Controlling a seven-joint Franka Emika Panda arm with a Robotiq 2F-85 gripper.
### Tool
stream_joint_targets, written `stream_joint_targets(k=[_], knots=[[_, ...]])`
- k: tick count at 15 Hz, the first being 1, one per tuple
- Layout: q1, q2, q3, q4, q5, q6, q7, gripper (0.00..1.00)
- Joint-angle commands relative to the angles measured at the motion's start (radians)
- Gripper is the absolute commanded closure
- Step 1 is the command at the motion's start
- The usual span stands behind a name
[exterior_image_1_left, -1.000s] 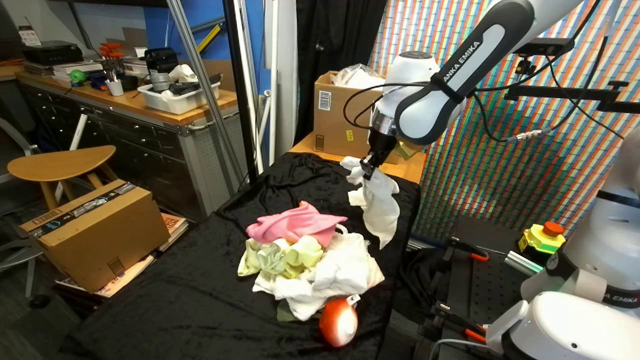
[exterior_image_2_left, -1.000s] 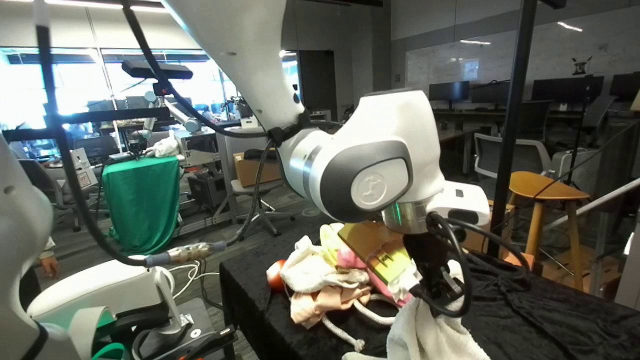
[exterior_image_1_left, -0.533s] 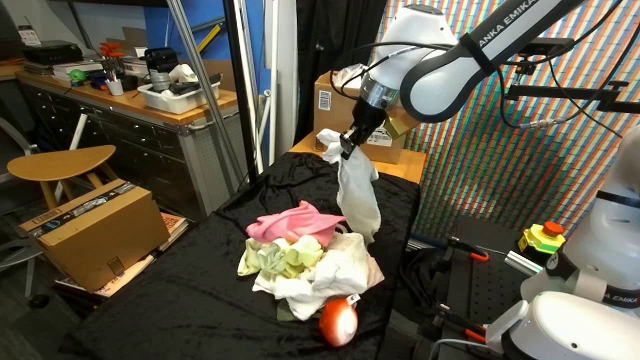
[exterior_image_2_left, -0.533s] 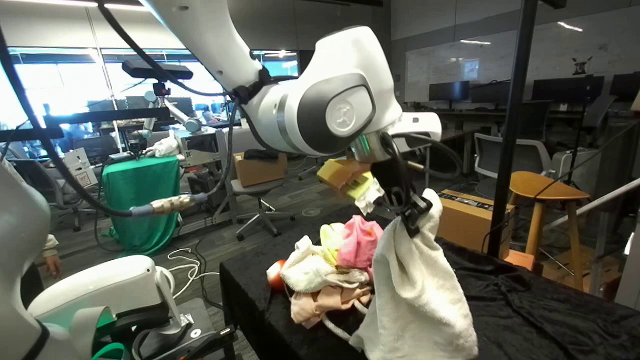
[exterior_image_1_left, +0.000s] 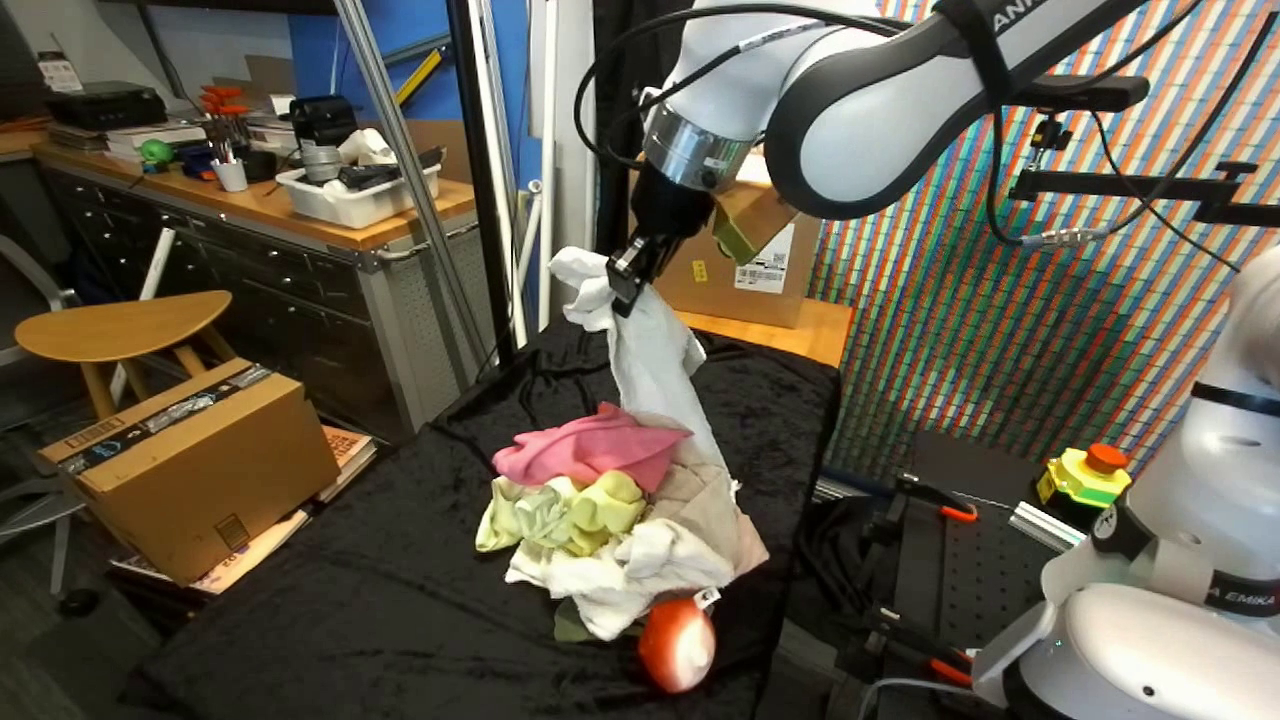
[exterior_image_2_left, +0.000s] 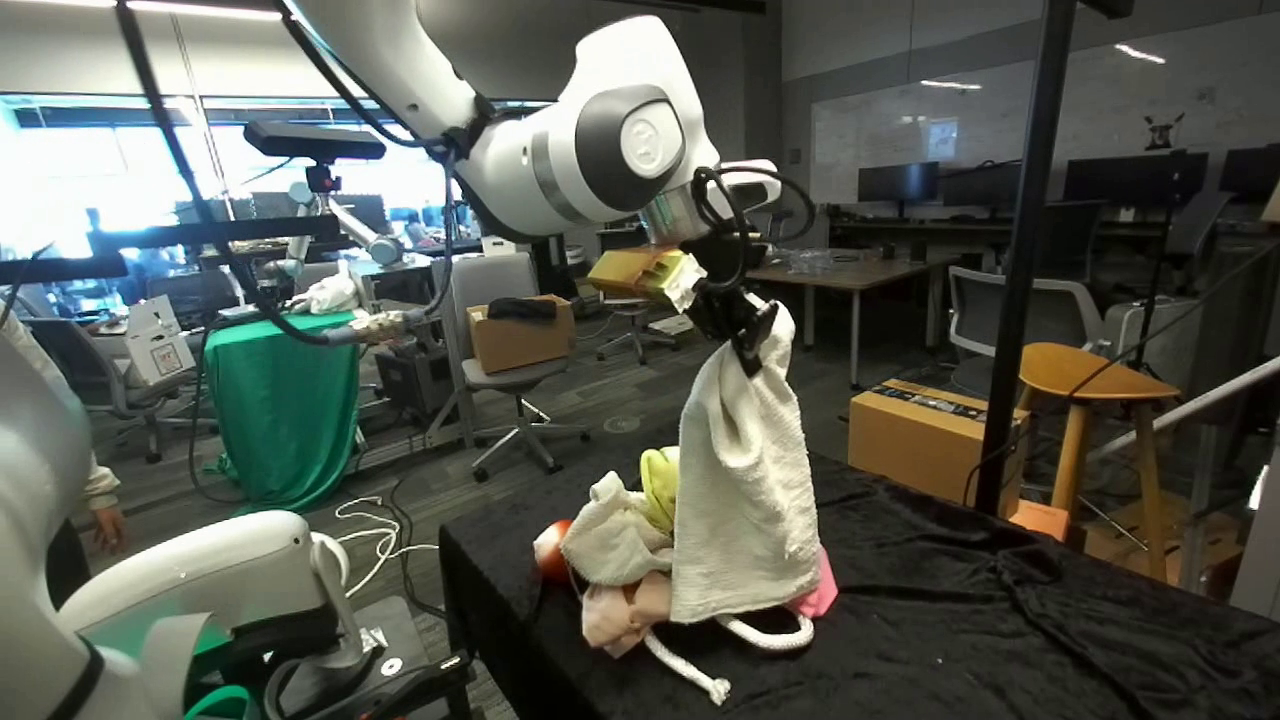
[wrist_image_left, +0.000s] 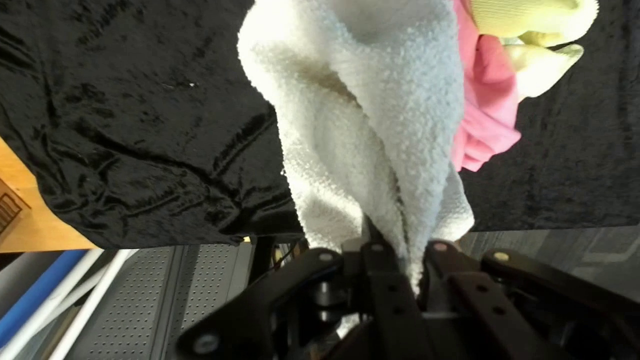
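**White towel (exterior_image_2_left: 745, 500) hangs from a tightly clenched gripper (exterior_image_1_left: 626, 290)**

In an exterior view the room runs back to a whiteboard (exterior_image_2_left: 870, 140) and a green-draped table (exterior_image_2_left: 285, 400); in an exterior view stand a wall of coloured stripes (exterior_image_1_left: 950, 330) and a workbench (exterior_image_1_left: 230, 275) with dark drawers. The robot arm (exterior_image_1_left: 860, 130) has lettering cut off by the top edge, while its base (exterior_image_1_left: 1200, 480) reads "A EMIKA". A rumpled black velvety cloth (exterior_image_1_left: 400, 640) covers the work table, with bare wood (exterior_image_1_left: 820, 335) showing at one end. A cardboard box (exterior_image_1_left: 720, 300) stands there, its white label (exterior_image_1_left: 768, 258) too small to read; another carton (exterior_image_1_left: 205, 470), sealed with dark printed tape, sits near a wooden stool (exterior_image_1_left: 120, 325).

On the black surface lies a heap of fabric: pink cloth (exterior_image_1_left: 590, 450), yellow-green cloth (exterior_image_1_left: 570, 515), white cloth (exterior_image_1_left: 660, 560) and peach cloth (exterior_image_2_left: 625, 612), with a white rope (exterior_image_2_left: 683, 668) trailing out. The towel hangs above the table near the heap; whether its lower edge touches anything cannot be told. The gripper grasps its bunched upper end, fingers (wrist_image_left: 382, 270) pressed close together, a loose flap jutting past them. Beside the heap rests a red-and-white rounded object (exterior_image_1_left: 677, 645), its small tag (exterior_image_1_left: 707, 599) illegible.
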Motion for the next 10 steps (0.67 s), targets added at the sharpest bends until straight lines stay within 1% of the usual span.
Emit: stream_joint_targets(k=[1, 4, 5, 6, 7, 10], knots=[[0.019, 0.111, 0.02, 0.135, -0.075, -0.089, 0.055, 0.9], [0.044, 0.176, 0.0, 0.198, -0.086, -0.145, 0.063, 0.89], [0.05, 0.191, -0.007, 0.209, -0.078, -0.153, 0.056, 0.64], [0.055, 0.203, -0.015, 0.218, -0.081, -0.156, 0.061, 0.64], [0.058, 0.208, -0.021, 0.221, -0.068, -0.164, 0.046, 0.6], [0.066, 0.212, -0.038, 0.218, -0.055, -0.166, 0.035, 0.38]])
